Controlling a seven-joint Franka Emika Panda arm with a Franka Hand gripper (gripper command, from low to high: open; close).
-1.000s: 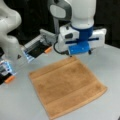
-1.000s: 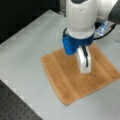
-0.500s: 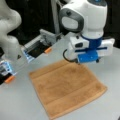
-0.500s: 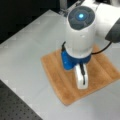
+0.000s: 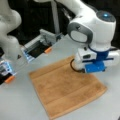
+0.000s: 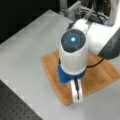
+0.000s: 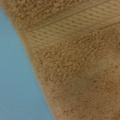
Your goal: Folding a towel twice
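The orange-brown towel (image 5: 66, 88) lies spread flat and unfolded on the grey table (image 5: 20, 105) in both front views. The gripper (image 6: 76, 93) hangs low over the towel's edge, possibly touching it; I cannot tell how its fingers stand.

Over the last second the arm (image 5: 92, 32) swings its wrist down toward the towel (image 5: 65, 91), and its round joint housing now fills much more of both front views. In a front view the gripper (image 6: 76, 91) sits lower over the towel's near edge than before.
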